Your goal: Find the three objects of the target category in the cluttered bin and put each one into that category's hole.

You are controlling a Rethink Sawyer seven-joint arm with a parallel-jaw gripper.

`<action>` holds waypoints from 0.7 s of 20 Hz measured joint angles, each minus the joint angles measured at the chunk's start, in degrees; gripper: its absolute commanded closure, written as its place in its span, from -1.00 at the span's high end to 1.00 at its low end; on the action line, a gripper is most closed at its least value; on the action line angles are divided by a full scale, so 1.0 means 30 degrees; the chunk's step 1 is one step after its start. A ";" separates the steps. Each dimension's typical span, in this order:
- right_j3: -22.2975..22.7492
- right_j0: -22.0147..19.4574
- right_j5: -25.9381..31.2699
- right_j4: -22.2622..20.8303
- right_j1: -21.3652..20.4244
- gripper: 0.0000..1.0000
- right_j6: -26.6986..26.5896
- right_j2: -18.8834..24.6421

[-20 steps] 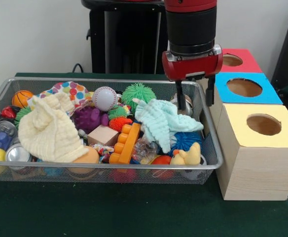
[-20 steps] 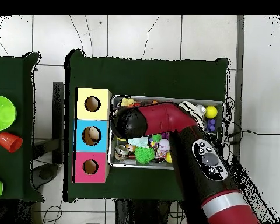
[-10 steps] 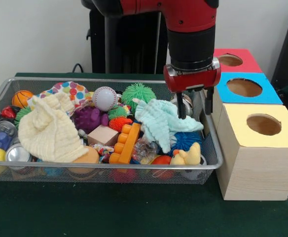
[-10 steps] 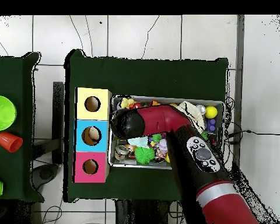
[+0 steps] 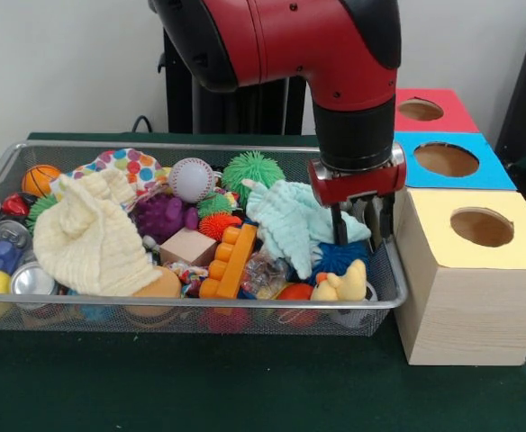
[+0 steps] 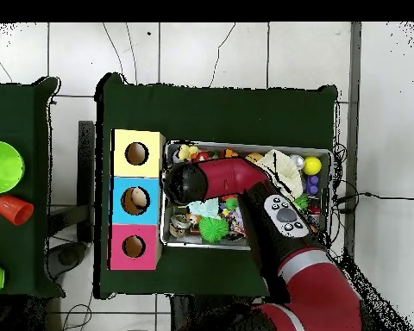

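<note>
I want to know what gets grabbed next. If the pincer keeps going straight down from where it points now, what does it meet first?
Most likely the blue spiky ball at the edge of the mint cloth, right under the open pincer. Depth is hard to judge, so one finger could land on the cloth or near the yellow rubber duck instead.

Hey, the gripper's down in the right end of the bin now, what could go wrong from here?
The gripper, open, straddles the edge of the mint cloth, so closing might snag that cloth rather than the blue spiky ball beneath. It also hangs near the bin's mesh wall beside the yellow box; a further descent may catch the wire.
</note>
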 measured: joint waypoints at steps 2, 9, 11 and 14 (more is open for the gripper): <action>-0.0163 0.0031 0.0047 0.0008 0.0024 1.00 -0.0008 -0.0022; -0.0229 0.0200 0.0110 0.0000 -0.0018 1.00 -0.0004 -0.0165; -0.0260 0.0236 0.0118 -0.0004 -0.0018 1.00 -0.0004 -0.0201; -0.0276 0.0255 0.0118 0.0000 -0.0018 1.00 -0.0004 -0.0218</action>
